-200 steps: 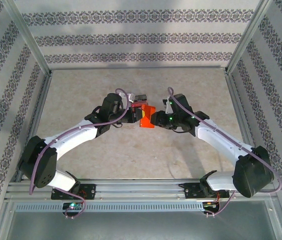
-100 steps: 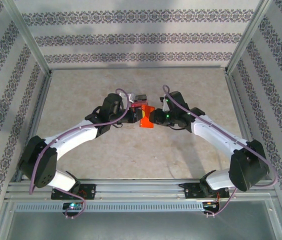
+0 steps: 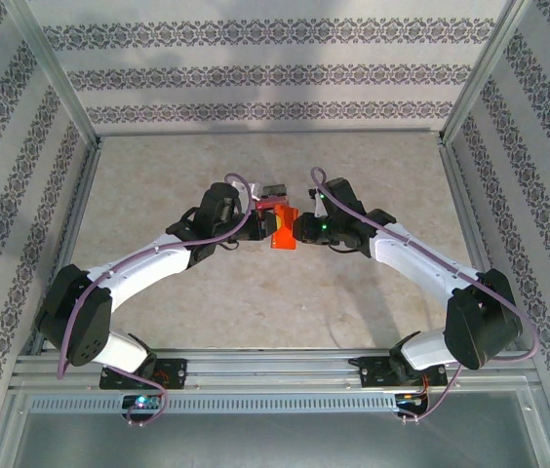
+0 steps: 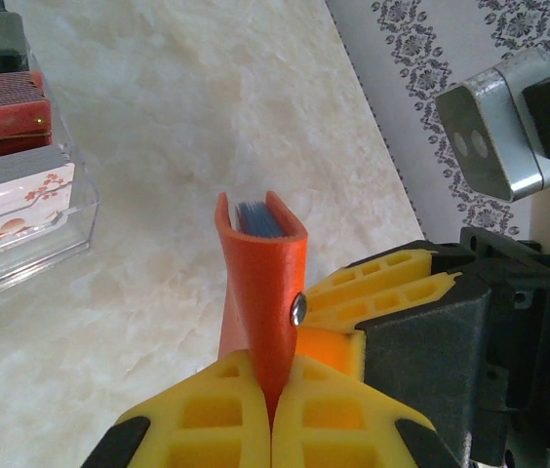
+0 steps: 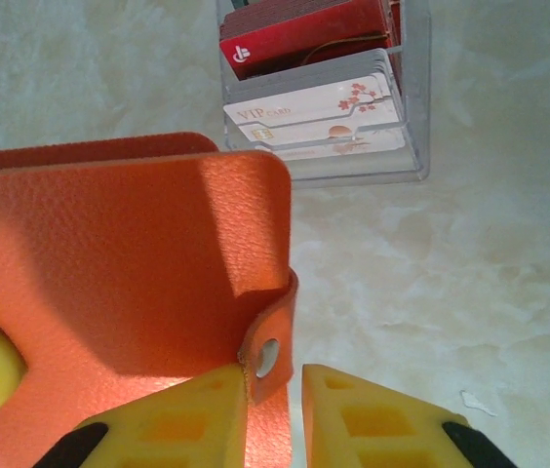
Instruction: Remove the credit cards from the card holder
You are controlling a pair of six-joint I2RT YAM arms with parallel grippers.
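The card holder, orange, stands mid-table clamped shut in my left gripper, and my right gripper has edged in, jaws narrowing around its snap tab, grip uncertain, poised to unsnap it.

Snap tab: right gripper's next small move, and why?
Probably close the right gripper on the snap tab. Its fingers flank the tab with a gap left on one side. The left gripper clamps the orange card holder, which looks snapped shut.
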